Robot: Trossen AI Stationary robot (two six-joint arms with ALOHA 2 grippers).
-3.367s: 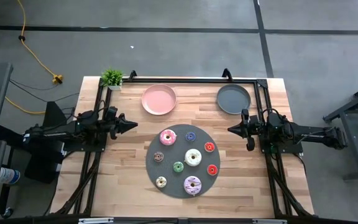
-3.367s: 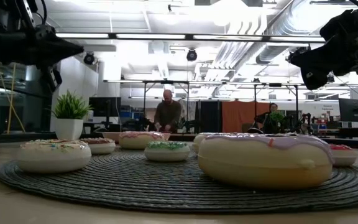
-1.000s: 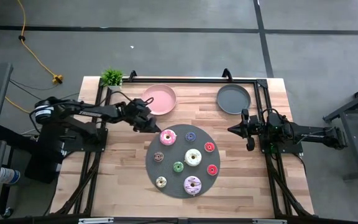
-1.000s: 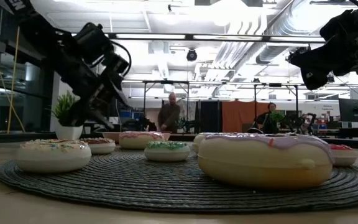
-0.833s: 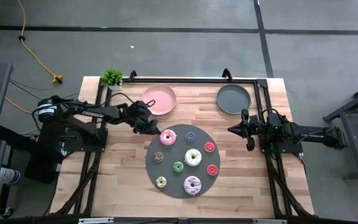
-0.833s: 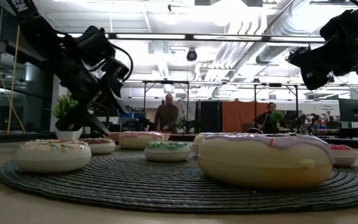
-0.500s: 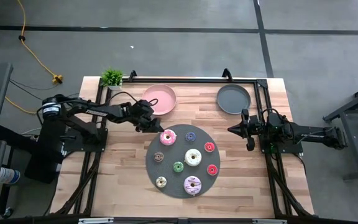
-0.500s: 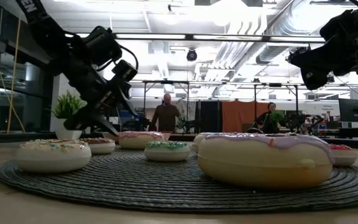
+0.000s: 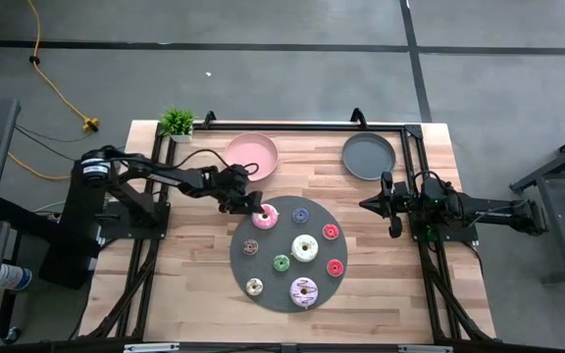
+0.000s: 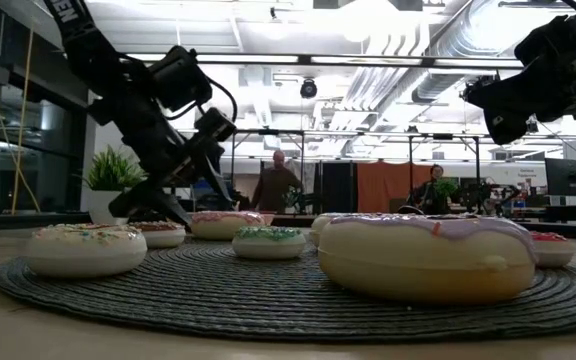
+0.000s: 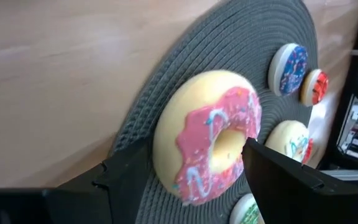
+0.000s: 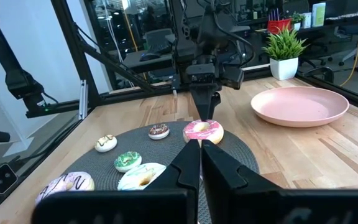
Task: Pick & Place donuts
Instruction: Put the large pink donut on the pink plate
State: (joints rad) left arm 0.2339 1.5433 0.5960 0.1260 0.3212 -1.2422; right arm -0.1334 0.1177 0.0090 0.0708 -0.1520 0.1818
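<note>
Several donuts lie on a round dark grey mat point(image 9: 273, 240). The pink-frosted donut point(image 9: 265, 217) sits at the mat's far left. My left gripper point(image 9: 252, 207) is open and slants down at it. In the left wrist view point(image 11: 197, 146) one finger stands outside the ring point(image 11: 207, 140) and the other stands by its hole. Touch does not show. A white donut point(image 9: 305, 247), a purple one point(image 9: 304, 291) and smaller ones, such as the blue donut point(image 9: 301, 215), lie apart on the mat. My right gripper point(image 9: 366, 204) is shut and waits above the table's right side.
A pink plate point(image 9: 251, 157) and a grey plate point(image 9: 369, 156) stand at the far edge, and a small potted plant point(image 9: 177, 123) stands at the far left corner. A black frame point(image 9: 410, 132) runs round the table. Bare wood lies left and right of the mat.
My left gripper has moved toward the table's right edge and down, closing on the pink-frosted donut at the mat's far left. Its fingers have opened. The donuts have not moved.
</note>
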